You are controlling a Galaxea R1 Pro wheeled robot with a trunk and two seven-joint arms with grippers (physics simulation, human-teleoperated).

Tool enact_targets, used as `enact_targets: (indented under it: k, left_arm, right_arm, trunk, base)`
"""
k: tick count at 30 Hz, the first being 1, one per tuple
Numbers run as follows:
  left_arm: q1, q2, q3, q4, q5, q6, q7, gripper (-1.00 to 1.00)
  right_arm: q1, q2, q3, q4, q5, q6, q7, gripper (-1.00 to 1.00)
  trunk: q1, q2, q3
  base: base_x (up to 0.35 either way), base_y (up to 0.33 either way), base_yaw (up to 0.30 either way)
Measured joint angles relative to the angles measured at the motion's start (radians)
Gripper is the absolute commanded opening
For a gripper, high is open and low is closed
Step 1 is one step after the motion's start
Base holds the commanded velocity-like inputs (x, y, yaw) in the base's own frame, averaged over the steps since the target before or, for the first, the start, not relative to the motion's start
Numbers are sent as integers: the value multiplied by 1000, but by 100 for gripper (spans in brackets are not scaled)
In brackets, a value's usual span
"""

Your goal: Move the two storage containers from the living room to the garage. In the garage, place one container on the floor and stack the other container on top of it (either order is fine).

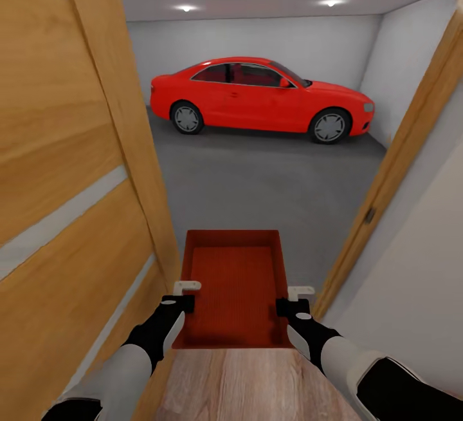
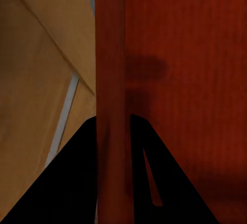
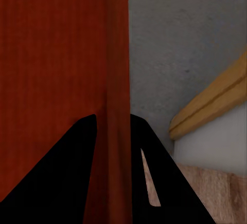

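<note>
One orange-red storage container (image 1: pixel 233 292) hangs level in front of me, in the doorway between the wood-plank floor (image 1: pixel 251 382) and the garage. My left gripper (image 1: pixel 183 295) is shut on its left wall (image 2: pixel 110 80). My right gripper (image 1: pixel 292 300) is shut on its right wall (image 3: pixel 118 54). In each wrist view the thin red wall runs between the two dark fingers. The container is topless and holds nothing. The garage's dark grey concrete floor (image 1: pixel 257 183) lies just ahead of and below it.
An open wooden door (image 1: pixel 64 183) stands close on my left, and the wooden door frame (image 1: pixel 399 157) with a pale wall stands on my right. A red car (image 1: pixel 257 96) is parked across the far side of the garage, with open concrete between it and the doorway.
</note>
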Motion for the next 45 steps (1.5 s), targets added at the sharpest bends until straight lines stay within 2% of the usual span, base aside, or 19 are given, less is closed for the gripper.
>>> enact_targets:
  k: [10,30,45]
  left_arm:
    - [0,0,0,0,-1,3,0,-100]
    - [0,0,0,0,-1,2,0,-100]
    - [0,0,0,1,0,0,0,-100]
  right_arm:
    - [0,0,0,0,0,2,0,-100]
    - [0,0,0,1,0,1,0,-100]
    - [0,1,0,2,-1,0,0,-100]
  trunk:
    - [0,0,0]
    - [0,0,0]
    - [0,0,0]
  base:
    - [105,273,-243]
    - [2,5,-205]
    - [0,0,-15]
